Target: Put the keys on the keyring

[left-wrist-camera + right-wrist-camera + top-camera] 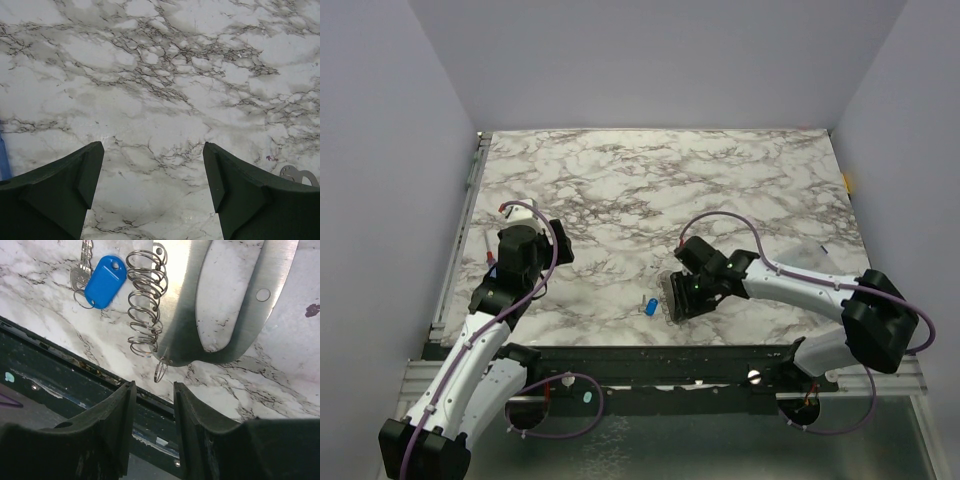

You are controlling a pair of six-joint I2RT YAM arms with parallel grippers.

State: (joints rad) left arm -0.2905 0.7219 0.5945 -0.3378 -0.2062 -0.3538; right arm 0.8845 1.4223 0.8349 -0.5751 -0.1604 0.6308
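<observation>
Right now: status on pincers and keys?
Left pincer open, over bare marble. Right pincer partly open, empty, near wire coil. Keys with blue tag lie beside it. Metal plate alongside.

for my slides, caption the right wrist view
Right jaws, narrowly open and empty, above the marble table edge; beyond them blue-tagged keys, a wire coil and a flat metal plate.

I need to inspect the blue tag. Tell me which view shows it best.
Right wrist view: the blue tag sits close and sharp at upper left, and its hole is plain to see. The top view shows the tag only as a tiny blue speck. The left wrist view does not show it.
</observation>
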